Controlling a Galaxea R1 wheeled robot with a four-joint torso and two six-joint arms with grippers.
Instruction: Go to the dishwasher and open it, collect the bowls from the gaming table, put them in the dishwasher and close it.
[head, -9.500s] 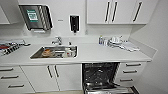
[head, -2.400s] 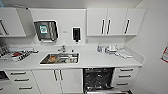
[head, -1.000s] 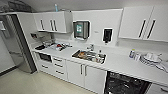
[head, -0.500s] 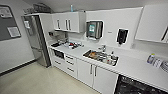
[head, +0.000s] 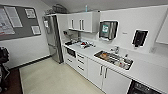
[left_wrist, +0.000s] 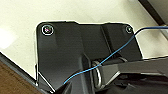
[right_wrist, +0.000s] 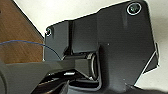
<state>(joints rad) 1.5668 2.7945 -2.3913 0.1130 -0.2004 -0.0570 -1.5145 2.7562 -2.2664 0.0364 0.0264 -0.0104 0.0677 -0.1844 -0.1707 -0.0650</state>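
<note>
The dishwasher (head: 143, 89) sits at the lower right corner of the head view, under the white counter (head: 150, 68). Its dark interior is exposed, so it stands open. The bowls and the gaming table are out of view. Both wrist views look down past the robot's dark plates at pale floor (left_wrist: 80, 12) and a strip of brown wooden floor (right_wrist: 20, 37).
A steel sink (head: 113, 59) with items in it is set into the counter. White drawers (head: 81, 63) run left to a tall steel fridge (head: 52, 37). A notice board (head: 17, 21) hangs on the left wall. Open pale floor (head: 55, 80) lies ahead.
The camera has swung left. The dishwasher has slid from the bottom middle to the bottom right corner, and the fridge and notice board have come into the picture.
</note>
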